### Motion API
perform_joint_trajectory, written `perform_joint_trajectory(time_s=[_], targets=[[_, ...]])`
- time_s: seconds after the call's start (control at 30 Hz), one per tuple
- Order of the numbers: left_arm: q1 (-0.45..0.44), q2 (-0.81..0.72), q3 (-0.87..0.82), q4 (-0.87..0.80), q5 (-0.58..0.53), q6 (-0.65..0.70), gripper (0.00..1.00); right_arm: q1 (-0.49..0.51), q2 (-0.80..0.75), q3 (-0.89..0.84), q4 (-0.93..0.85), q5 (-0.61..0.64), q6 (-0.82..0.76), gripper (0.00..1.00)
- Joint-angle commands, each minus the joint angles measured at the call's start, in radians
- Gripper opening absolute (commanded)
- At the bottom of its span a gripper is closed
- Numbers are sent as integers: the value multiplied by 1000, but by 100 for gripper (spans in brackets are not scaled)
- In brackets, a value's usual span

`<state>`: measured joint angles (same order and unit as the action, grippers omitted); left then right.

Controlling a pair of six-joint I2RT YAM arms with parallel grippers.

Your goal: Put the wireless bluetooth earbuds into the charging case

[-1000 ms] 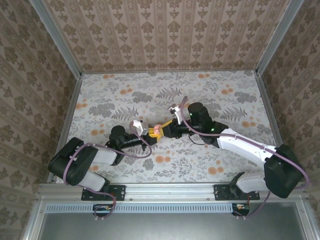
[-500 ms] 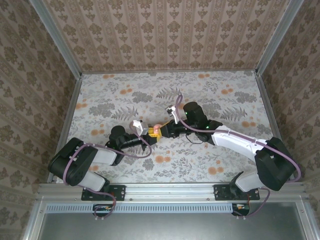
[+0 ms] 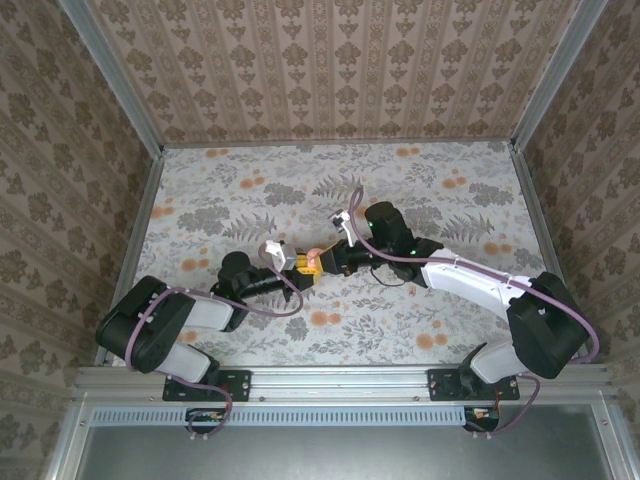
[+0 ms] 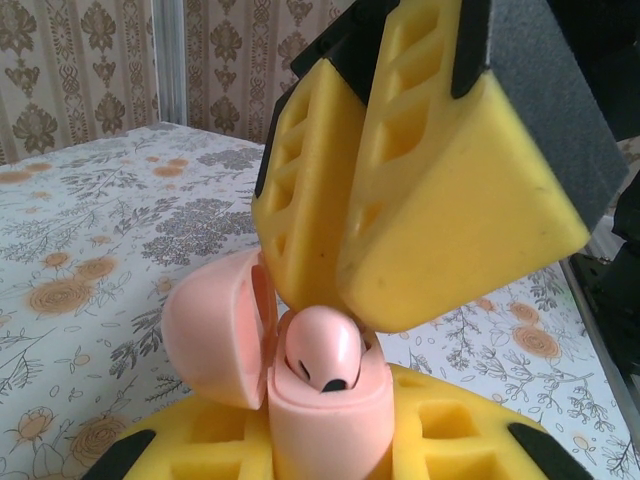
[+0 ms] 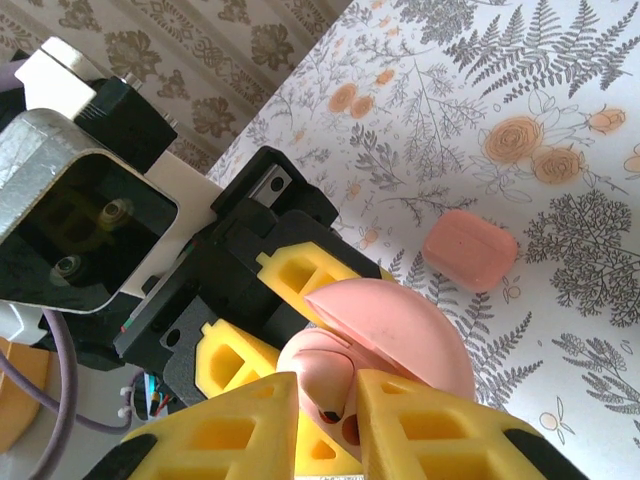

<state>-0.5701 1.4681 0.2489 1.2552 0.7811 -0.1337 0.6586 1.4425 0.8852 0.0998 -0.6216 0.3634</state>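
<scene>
While the left hand [image 4: 322, 445] clamps the one open charging case [image 4: 325, 415], a single earbud [image 4: 322, 352] sits in it.
Two hands meet over the middle of the bench [image 3: 220, 200]: the right hand [image 5: 325, 425] reaches that earbud from above, its two yellow fingers [image 5: 430, 420] part open. The lid [image 4: 215, 340] hangs open sideways. Beyond, one small pink rounded block [image 5: 470, 250] lies flat on the bench, apart from the case.

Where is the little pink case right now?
In the top view the charging case is near the table's middle, open, clamped in the left gripper; the right gripper is at an earbud in it.
</scene>
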Motion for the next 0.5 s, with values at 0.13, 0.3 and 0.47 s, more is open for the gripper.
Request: perform_joint_trajectory(time_s=[0.13, 0.3, 0.47], targets=[[-4, -36, -14, -53, -67, 72, 16, -49, -89, 54, -218, 17, -20, 30], [-6, -67, -29, -116, -132, 118, 15, -177, -120, 86, -486, 87, -2, 32], [-8, -82, -25, -178, -162, 147, 15, -322, -120, 104, -752, 165, 14, 35]])
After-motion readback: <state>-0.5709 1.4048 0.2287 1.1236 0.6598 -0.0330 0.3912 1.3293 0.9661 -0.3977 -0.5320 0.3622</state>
